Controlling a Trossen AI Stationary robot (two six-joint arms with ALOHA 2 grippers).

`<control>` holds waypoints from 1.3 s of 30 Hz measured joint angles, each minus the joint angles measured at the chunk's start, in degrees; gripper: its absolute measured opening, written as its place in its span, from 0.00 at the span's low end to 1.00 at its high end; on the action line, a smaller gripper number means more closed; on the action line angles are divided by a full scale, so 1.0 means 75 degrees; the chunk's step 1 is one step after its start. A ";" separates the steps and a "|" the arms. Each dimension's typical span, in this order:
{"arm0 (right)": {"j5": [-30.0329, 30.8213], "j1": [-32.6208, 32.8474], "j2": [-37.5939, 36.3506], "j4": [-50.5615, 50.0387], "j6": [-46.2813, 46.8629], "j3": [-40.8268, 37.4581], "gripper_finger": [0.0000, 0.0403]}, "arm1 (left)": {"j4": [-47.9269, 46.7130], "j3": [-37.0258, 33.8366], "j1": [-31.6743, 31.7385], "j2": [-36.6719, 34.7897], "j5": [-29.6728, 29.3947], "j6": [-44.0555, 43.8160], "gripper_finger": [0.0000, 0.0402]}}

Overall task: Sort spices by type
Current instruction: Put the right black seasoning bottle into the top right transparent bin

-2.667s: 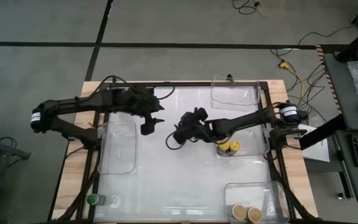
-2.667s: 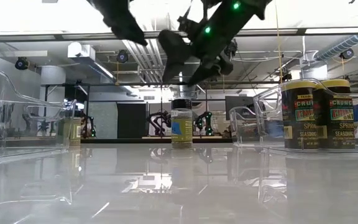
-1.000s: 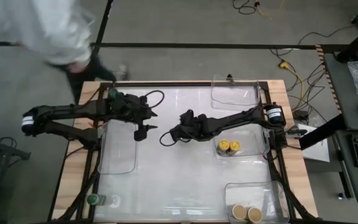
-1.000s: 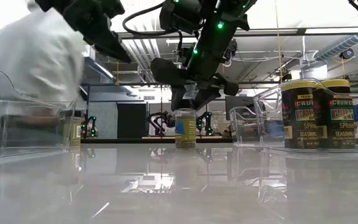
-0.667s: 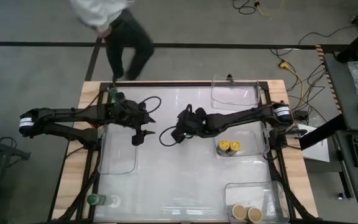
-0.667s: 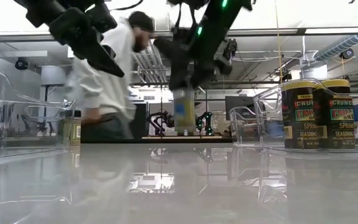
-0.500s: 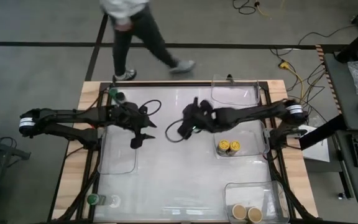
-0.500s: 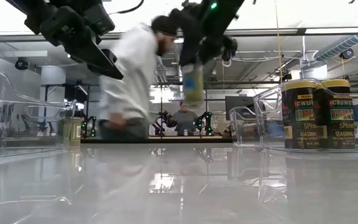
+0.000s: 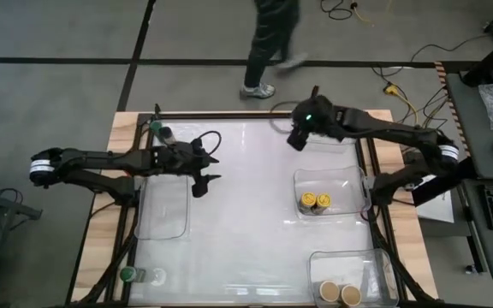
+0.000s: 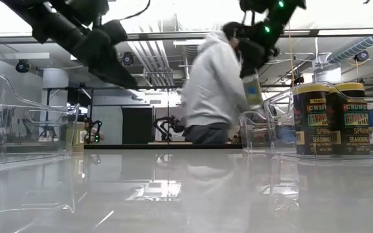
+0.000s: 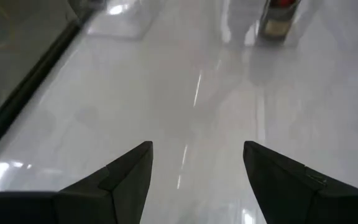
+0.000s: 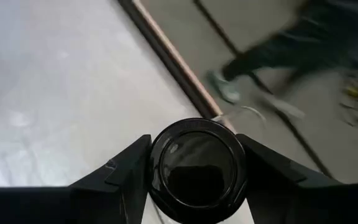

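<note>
From the high view, my right gripper [image 9: 297, 137] is over the far edge of the table beside the far clear bin [image 9: 342, 141], which shows nothing inside it, and my left gripper [image 9: 202, 182] hangs over bare tabletop at the inner edge of the left bin [image 9: 163, 205], also showing nothing inside. Two yellow-lidded jars [image 9: 314, 202] sit together in the middle right bin and two tan-lidded jars [image 9: 340, 293] in the near right bin, so I judge two pairs sorted. One green-lidded jar [image 9: 158, 130] stands at the far left corner and another green-lidded jar [image 9: 127, 275] at the near left corner, both outside any bin; a person [image 9: 270, 43] walks past the far side. The low view shows what the overhead hides: the right gripper carries a small jar [image 10: 252, 90] in the air, clear of the table, near the bin wall. The left wrist view shows my left fingers [image 11: 129, 173] spread with nothing between them, and one jar [image 11: 279, 17] standing ahead on the table; I cannot tell its lid colour. The right wrist view alone identifies the carried item: a black-lidded jar [image 12: 197, 167] clamped between my fingers. I see no second black-lidded jar in any view.
</note>
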 joint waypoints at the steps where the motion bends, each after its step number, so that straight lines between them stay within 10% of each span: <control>1: -0.0484 -0.0307 -0.0169 0.0342 -0.0321 -0.0300 0.50 | -0.0022 -0.0025 0.0000 0.0083 0.0002 0.0030 0.59; 18: -0.5950 -0.3662 0.0070 0.2299 -0.2280 -0.2145 0.50 | 0.1472 -0.0141 -0.0038 0.1122 0.0595 0.0334 0.59; 39: -0.6673 -0.3730 0.0952 0.2238 -0.3950 -0.2058 0.50 | 0.2028 -0.0141 -0.0038 0.1151 0.0848 0.0073 0.59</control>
